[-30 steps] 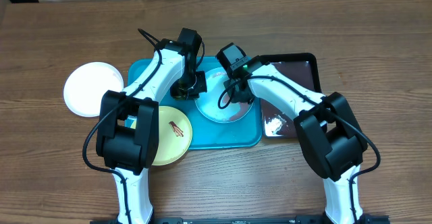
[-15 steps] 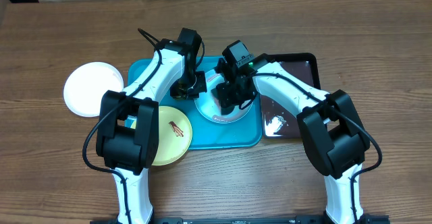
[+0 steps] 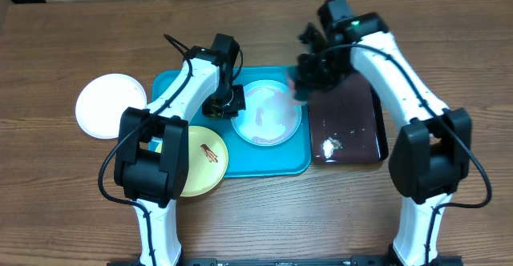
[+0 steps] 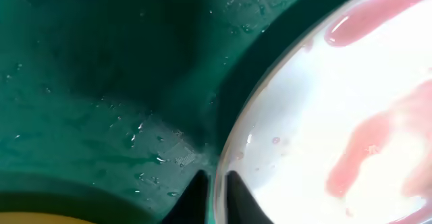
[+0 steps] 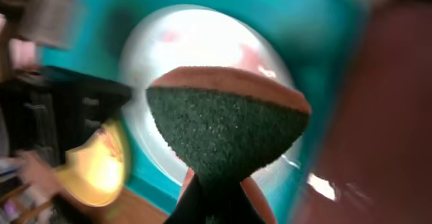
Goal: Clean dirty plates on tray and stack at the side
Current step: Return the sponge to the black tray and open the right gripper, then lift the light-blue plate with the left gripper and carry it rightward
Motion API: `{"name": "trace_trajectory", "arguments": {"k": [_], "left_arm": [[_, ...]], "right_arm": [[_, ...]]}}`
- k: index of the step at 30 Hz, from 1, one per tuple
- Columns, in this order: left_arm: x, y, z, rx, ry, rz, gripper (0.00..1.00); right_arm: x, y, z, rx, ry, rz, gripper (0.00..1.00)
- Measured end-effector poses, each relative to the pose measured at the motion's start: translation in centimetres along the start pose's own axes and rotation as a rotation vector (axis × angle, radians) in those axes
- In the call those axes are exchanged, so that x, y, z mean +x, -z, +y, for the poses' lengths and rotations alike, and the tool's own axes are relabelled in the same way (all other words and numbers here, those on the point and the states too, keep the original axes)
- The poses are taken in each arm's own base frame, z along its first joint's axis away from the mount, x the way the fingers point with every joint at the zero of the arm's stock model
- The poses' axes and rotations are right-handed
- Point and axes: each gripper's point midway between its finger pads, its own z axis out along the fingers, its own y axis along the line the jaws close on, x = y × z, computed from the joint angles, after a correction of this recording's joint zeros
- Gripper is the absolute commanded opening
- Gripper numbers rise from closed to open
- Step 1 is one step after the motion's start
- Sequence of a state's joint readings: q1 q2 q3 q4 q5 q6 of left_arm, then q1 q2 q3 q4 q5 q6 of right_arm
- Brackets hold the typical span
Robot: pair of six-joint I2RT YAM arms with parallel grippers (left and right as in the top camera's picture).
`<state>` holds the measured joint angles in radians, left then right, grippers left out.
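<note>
Straddling the thin rim of the pale mint plate (image 3: 267,112), the left end effector (image 3: 227,103) is slightly open, one dark fingertip (image 4: 192,200) on each side of the edge. That plate is round, shallow and glossy, streaked with pink smears. It lies inside the turquoise tray (image 3: 272,158), immediately beside the left end effector. The tray's smooth plastic floor below the fingertips is beaded with fine water droplets. Back along the left arm, a yellow-green plate (image 3: 200,163) with a small brown smear (image 3: 210,151) sits at the tray's corner. It overlaps the rim and is partly hidden under the arm's black link. A white plate (image 3: 107,106) rests apart on the brown wood-grain surface (image 3: 72,194), past the tray's edge.

The right end effector (image 3: 304,75) is above the border between the turquoise tray and the black tray (image 3: 357,126), grasping a sponge (image 5: 226,133). The sponge has a coarse dark-green scouring face on a soft salmon-coloured body, squeezed to a waist where the fingers grip. Both views of it are motion-blurred, so the fingertips are hard to make out. On the black tray's glossy floor lies a white fleck (image 3: 329,146) too small to identify.
</note>
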<state>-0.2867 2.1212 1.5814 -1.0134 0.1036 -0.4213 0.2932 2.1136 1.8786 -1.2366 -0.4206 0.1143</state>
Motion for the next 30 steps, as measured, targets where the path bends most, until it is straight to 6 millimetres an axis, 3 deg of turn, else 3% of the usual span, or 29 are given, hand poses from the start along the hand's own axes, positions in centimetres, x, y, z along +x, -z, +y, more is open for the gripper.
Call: {"name": "trace_trajectory", "arguments": {"k": [2,9,15,16,17,20,24,26,30], "left_arm": [[0.0,0.0,0.0,0.0,0.003,0.001,0.29],[-0.1,-0.1,0.0,0.002,0.006,-0.006,0.28],[-0.2,-0.5,-0.2,0.006,0.008,-0.016,0.2],[0.0,-0.7,-0.2,0.002,0.008,-0.011,0.17],[0.2,-0.8,-0.1,-0.002,0.011,-0.004,0.08],[0.4,-0.9,-0.1,-0.001,0.014,-0.001,0.04],[0.4,-0.9,-0.2,0.005,0.015,0.0,0.04],[0.4,-0.9,-0.2,0.008,0.015,0.003,0.04],[0.7,-0.4,-0.3,0.009,0.017,0.024,0.04]], "right_arm": [[1.0,0.6,-2.5,0.088,-0.045,0.036,0.04],[2.6,1.6,-9.9,0.349,-0.133,0.074,0.04],[3.3,0.3,-12.8,0.438,-0.152,0.078,0.04],[3.4,0.1,-13.0,0.446,-0.154,0.08,0.05],[3.5,-0.1,-13.2,0.45,-0.154,0.08,0.06],[3.5,-0.3,-13.4,0.457,-0.156,0.075,0.15],[3.2,-0.2,-13.5,0.462,-0.159,0.064,0.54],[3.3,-0.2,-13.7,0.46,-0.165,0.067,0.63],[3.6,0.6,-14.0,0.437,-0.194,0.083,0.67]]}}
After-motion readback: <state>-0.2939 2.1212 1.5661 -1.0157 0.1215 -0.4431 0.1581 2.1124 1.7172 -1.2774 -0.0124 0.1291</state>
